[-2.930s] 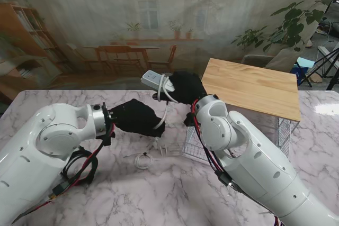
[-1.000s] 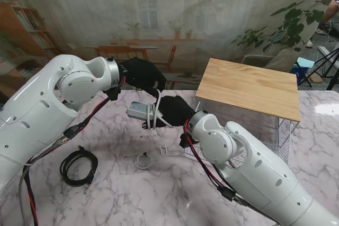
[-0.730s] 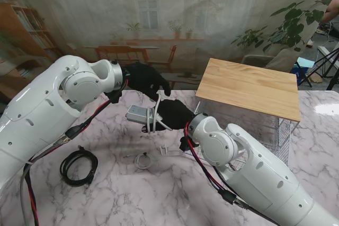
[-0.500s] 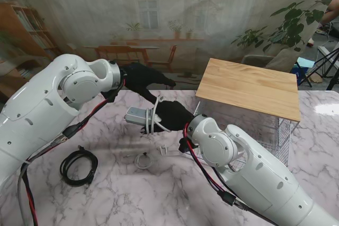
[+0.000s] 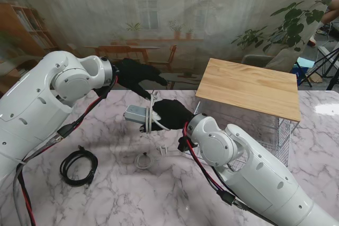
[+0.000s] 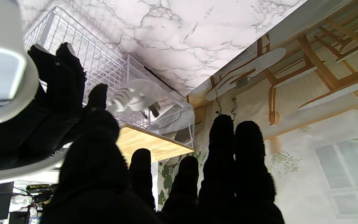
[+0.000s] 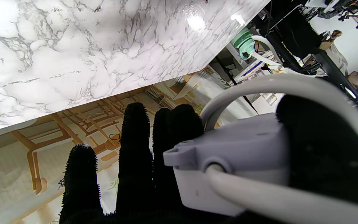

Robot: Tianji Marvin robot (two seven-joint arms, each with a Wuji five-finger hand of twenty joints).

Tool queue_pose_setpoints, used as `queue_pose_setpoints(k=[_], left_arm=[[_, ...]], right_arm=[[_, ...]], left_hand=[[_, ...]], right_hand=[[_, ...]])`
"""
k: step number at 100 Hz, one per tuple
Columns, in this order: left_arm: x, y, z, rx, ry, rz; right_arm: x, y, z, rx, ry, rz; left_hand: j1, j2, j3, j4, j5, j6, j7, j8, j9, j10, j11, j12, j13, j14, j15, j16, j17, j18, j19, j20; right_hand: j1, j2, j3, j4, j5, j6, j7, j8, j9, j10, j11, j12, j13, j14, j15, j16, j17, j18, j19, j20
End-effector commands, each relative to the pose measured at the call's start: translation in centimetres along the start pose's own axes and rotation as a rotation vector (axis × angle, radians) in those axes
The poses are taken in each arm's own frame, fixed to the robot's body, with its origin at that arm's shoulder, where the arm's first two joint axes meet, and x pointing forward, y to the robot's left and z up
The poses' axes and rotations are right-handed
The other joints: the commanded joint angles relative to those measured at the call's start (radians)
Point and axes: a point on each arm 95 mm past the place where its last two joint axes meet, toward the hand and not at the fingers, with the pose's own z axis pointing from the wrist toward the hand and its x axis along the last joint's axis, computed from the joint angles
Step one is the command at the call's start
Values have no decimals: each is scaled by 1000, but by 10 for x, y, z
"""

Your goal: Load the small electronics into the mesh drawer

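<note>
My right hand is shut on a white power adapter, held in the air over the table with its white cable looped around the fingers. The right wrist view shows the adapter pinched between thumb and fingers. My left hand hovers just beyond it, fingers spread and holding nothing. The white mesh drawer sits under a wooden top on the right. In the left wrist view the white cable's plug hangs in front of the mesh drawer.
A small white cable coil and a small white piece lie on the marble nearer to me. A black coiled cable lies at the left. My right forearm crosses in front of the drawer.
The right hand brought the adapter down and leftward from high up. The left arm rose a little, came beside the cable, then drew back with its fingers spread.
</note>
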Motion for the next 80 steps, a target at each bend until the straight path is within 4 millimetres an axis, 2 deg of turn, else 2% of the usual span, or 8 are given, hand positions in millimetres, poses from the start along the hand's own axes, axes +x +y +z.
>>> queue_pose_setpoints(k=[1,10,19,29,39,52,63,80], left_arm=[[-6,0,-4,1,-20,-44],[-7,0,-7,14,-24,-85],[-9,-1,-10,6,-27,-74],[-10,-1,-10,1,-35,-65],[-10,1,-8,11,-39,-65],[-10,2,-5,24,-58,-47],[-13,2,-2,48,-86,-31],[-27,8,-5,65,-154,-20]], right_arm=[[4,0,0,-2,6,6],[3,-1,0,1,3,10],[3,-2,0,1,1,16],[3,-2,0,1,0,18],[4,-1,0,0,1,18],[4,0,-2,-5,0,22],[4,0,-2,-5,-1,23],[5,4,-4,-28,-4,40]], left_hand=[[76,34,77,49,-23,-8,-15,-8,-35,-8,-22,-7,-71,37,-86,-55,-44,63,-74,-49],[58,33,75,69,-31,-8,-26,-11,-77,-18,-61,-31,-161,53,-186,-170,-124,162,-214,-129],[-59,-13,9,54,-57,-1,-49,-16,-121,-15,-95,-51,-209,66,-220,-224,-151,212,-291,-169],[-127,-53,-23,36,-81,19,-81,-28,-148,6,-130,-75,-194,69,-203,-232,-134,208,-292,-172],[-116,-45,-12,32,-19,12,-35,3,-68,1,-91,-57,-140,58,-169,-214,-101,195,-239,-148],[24,45,60,38,66,9,33,53,47,-11,-28,-16,-69,36,-138,-191,-63,174,-193,-129],[138,122,-14,40,82,19,61,63,84,-11,-9,2,-42,32,-124,-175,-47,158,-171,-124],[119,153,-39,34,83,49,75,66,112,-3,5,9,-31,36,-105,-164,-39,154,-145,-112]], right_hand=[[205,183,327,8,70,-163,31,12,8,-72,43,4,6,-7,56,-4,-13,8,7,-14],[205,184,326,8,69,-166,30,13,7,-73,42,4,7,-7,56,-4,-15,10,6,-16],[206,183,325,8,68,-167,30,13,8,-72,42,5,6,-7,55,-4,-15,11,6,-17],[206,183,325,9,68,-166,30,13,8,-72,43,5,5,-6,55,-4,-15,11,7,-17],[206,183,325,9,69,-165,30,13,8,-72,43,5,7,-7,56,-3,-14,11,8,-18],[207,182,326,9,69,-166,30,14,9,-71,43,5,7,-5,56,-3,-13,11,8,-18],[206,182,327,9,69,-165,30,13,9,-72,43,6,7,-5,56,-3,-12,10,10,-19],[206,183,328,9,69,-165,30,14,8,-71,43,5,6,-5,57,-3,-13,10,10,-20]])
